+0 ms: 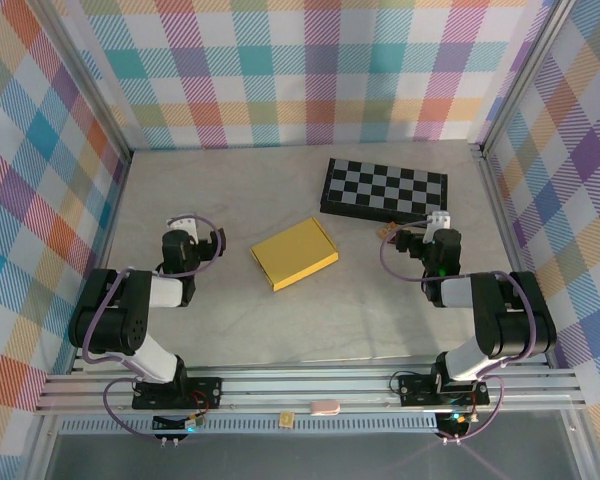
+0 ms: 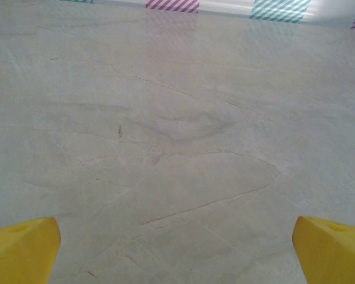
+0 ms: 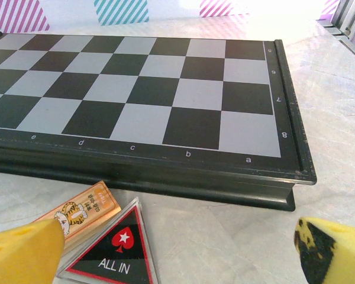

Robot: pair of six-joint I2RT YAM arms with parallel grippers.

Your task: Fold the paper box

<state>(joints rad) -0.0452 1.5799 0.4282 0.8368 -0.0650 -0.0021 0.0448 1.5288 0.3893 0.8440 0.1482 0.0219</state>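
Lying flat, the mustard-yellow cardboard paper box (image 1: 294,253) has the left gripper (image 1: 214,243) at 9 o'clock, the right gripper (image 1: 407,240) at 3 o'clock, both wide open, empty.

Paper box (image 1: 294,253) at bench (image 1: 230,330) centre, checkered board (image 1: 383,189) behind and right of it, card (image 3: 86,208) and token (image 3: 115,251) before the board.

Right end effector (image 3: 177,255) hovers low over the table (image 3: 337,118), yellow fingertips (image 3: 23,254) spread wide at 7 and 5 o'clock, the 5 o'clock pad smudged black. Ahead, from 9 through 12 to 3, lies the black-and-white checkered board (image 3: 148,89), its dark rim facing us. At 7 o'clock, an orange tiger-printed packet (image 3: 86,207) sits just beside a triangular "ALL IN" marker (image 3: 118,248)
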